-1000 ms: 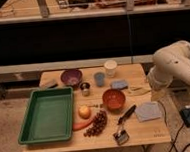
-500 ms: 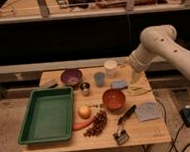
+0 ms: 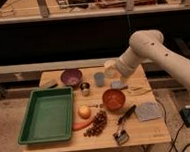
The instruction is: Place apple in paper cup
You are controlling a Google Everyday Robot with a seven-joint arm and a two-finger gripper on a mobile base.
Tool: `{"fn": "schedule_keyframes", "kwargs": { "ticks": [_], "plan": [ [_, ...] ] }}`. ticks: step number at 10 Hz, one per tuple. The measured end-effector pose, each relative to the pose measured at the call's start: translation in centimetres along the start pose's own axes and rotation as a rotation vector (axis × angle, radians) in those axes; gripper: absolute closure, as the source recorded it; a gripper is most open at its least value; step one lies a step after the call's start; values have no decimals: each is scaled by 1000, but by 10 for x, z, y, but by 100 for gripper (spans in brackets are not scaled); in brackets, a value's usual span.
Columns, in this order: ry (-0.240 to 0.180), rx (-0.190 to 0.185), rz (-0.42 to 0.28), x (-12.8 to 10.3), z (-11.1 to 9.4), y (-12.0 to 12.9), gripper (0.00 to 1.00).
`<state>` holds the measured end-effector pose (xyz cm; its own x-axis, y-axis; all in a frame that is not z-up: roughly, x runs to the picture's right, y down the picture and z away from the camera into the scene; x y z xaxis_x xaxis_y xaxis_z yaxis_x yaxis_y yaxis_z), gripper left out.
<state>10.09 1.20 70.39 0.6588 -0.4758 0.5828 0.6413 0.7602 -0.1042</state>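
Note:
The apple (image 3: 84,111), pale yellow with an orange blush, rests on the wooden table (image 3: 153,130) just right of the green tray. At the back of the table stands the paper cup (image 3: 108,66), cream-coloured and partly covered by my arm. The white arm comes in from the right and bends down to the left. My gripper (image 3: 118,74) is at its end, just right of the paper cup and well behind the apple. It is open, with nothing in it.
A green tray (image 3: 29,139) fills the table's left side. A carrot (image 3: 80,125) and dark grapes (image 3: 96,124) lie by the apple. An orange bowl (image 3: 113,99), purple bowl (image 3: 71,76), blue-grey cup (image 3: 99,78), metal cup (image 3: 85,87), grey cloth (image 3: 148,111) and a black-handled tool (image 3: 123,122) stand around.
The arm has swung from the table's right edge to the left and inward, bringing the gripper close beside the paper cup. The objects on the table have not moved.

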Motion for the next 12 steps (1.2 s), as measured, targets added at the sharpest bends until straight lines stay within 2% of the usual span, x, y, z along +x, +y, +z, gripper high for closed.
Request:
{"fn": "schedule_keyframes", "kwargs": {
  "ticks": [2, 3, 7, 9, 11, 12],
  "plan": [
    [18, -12, -143, -38, 6, 24, 35],
    [21, -16, -183, -49, 8, 28, 35],
    [32, -16, -219, -53, 8, 30, 35],
    [38, -6, -353, -61, 4, 10, 35],
    [19, -1, -542, -83, 17, -19, 35],
    [13, -28, -648, -99, 30, -32, 35]
  ]
}}
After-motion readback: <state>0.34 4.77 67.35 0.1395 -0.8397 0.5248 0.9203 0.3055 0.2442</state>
